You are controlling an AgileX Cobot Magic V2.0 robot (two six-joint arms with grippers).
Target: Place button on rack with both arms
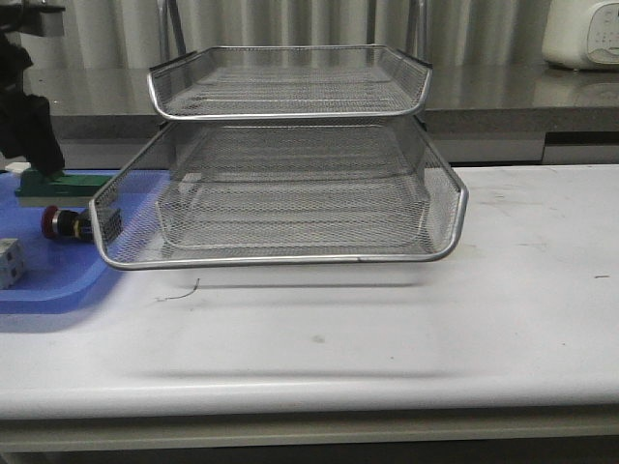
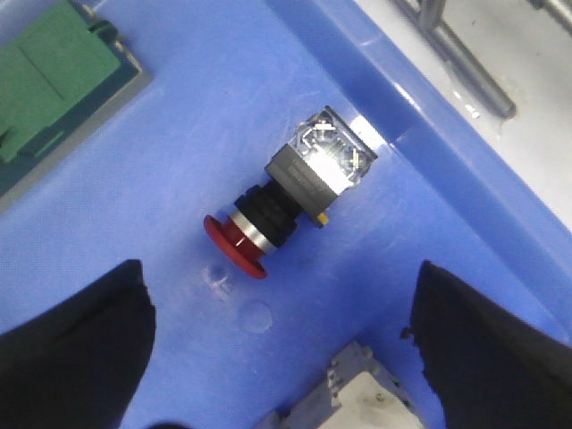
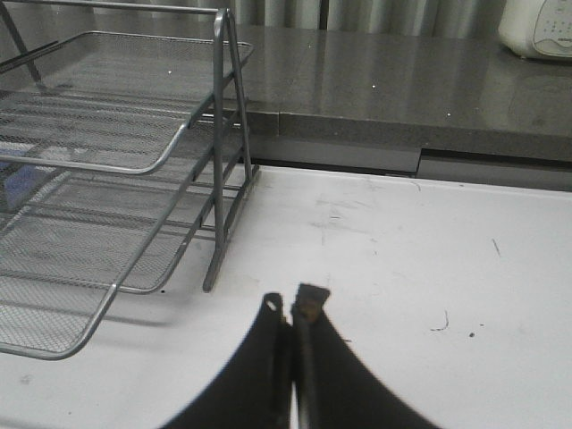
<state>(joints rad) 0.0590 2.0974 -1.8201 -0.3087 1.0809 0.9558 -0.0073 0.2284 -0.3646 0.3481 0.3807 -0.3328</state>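
Left gripper (image 2: 281,357) wide open, holding nothing; its two black fingers (image 2: 71,349) fill the lower corners of the left wrist frame with the button (image 2: 290,192) in the gap above them, not touched. Button lies on its side on the blue tray (image 2: 206,107), red head toward lower left of that frame, clear-capped black body toward upper right, body end close to the tray's raised wall. Bare blue floor around the button on most sides. Green block (image 2: 54,80) at upper left, well apart; white cube (image 2: 357,402) at bottom centre, near the red head but apart, sitting between the fingers. In front view the button (image 1: 63,222) shows at far left, just beside the lower front corner of the rack (image 1: 290,184); rack rim overlaps the tray edge there, touching or not cannot tell. Left arm (image 1: 24,116) dark at upper left edge above the green block (image 1: 58,182); white cube (image 1: 10,263) at left edge. Rack tiers open to the front, mesh bare. Right gripper (image 3: 290,308) closed, fingertips pressed together, nothing between them, over bare white table (image 3: 429,268) to the right of the rack's (image 3: 134,134) side posts. Wide open table on the right half of front view; grey counter behind with a white appliance (image 1: 580,34) at upper right.
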